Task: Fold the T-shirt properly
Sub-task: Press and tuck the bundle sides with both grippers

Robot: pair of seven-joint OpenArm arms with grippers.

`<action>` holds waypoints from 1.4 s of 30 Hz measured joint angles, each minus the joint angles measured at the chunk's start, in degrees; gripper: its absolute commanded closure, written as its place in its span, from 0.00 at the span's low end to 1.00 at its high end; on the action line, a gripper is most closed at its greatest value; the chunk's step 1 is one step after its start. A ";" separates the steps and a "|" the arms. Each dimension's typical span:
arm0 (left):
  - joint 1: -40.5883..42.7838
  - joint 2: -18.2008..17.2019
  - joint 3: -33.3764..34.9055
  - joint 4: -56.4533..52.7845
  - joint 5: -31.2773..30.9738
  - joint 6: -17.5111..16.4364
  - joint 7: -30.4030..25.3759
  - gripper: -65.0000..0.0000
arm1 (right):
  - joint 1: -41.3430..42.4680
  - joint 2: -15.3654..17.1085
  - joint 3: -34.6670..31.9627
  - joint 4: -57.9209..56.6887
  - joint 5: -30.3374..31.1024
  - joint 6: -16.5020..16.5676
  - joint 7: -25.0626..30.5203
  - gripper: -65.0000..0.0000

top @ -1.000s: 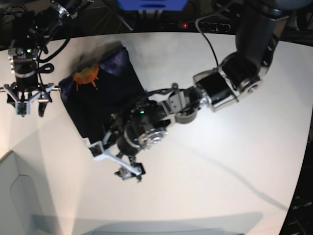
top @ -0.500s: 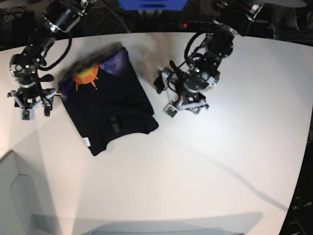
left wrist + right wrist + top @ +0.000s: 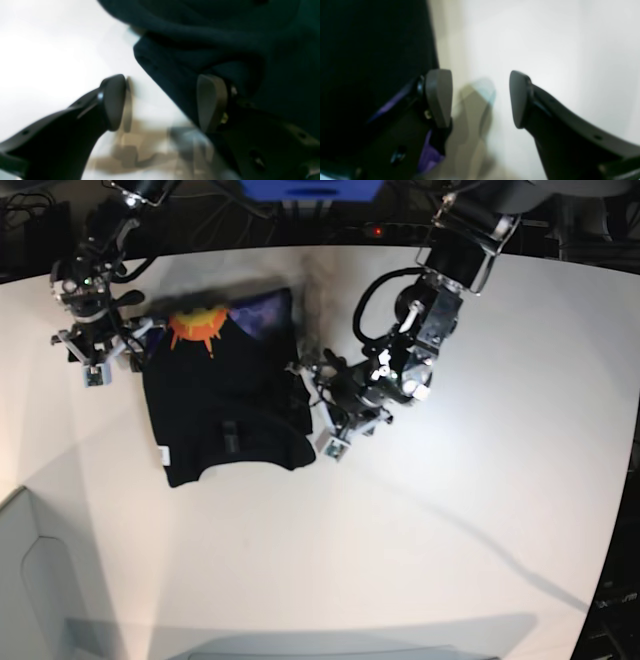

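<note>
The left gripper [image 3: 318, 408] stands wide apart at the T-shirt's [image 3: 225, 395] edge nearest the table's [image 3: 450, 510] middle; in its wrist view one finger [image 3: 212, 102] lies against the dark cloth [image 3: 225, 37] and the other [image 3: 113, 100] over bare table [image 3: 50, 50], with nothing clamped between them. The right gripper [image 3: 108, 352] is also spread wide, holding nothing, at the shirt's opposite edge near the orange sun print [image 3: 192, 328]; its wrist view shows one finger [image 3: 438, 97] by the black cloth [image 3: 370, 62], the other [image 3: 520, 97] above the table [image 3: 545, 37]. The shirt lies folded in the table's far left part, a small white tag [image 3: 163, 455] at its near corner.
</note>
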 measured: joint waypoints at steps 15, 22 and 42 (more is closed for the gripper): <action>4.68 -1.73 -12.41 13.25 0.31 0.52 1.77 0.34 | -6.34 -5.25 -1.42 15.67 0.04 0.00 -0.04 0.43; 9.81 -0.52 -12.35 13.11 -0.22 0.39 1.79 0.33 | -8.72 -4.98 -9.35 15.65 -0.11 0.02 -0.04 0.43; -0.22 5.81 -13.00 -4.94 -12.74 0.15 0.72 0.34 | -7.56 -4.76 -19.19 15.37 -0.39 0.00 -0.13 0.43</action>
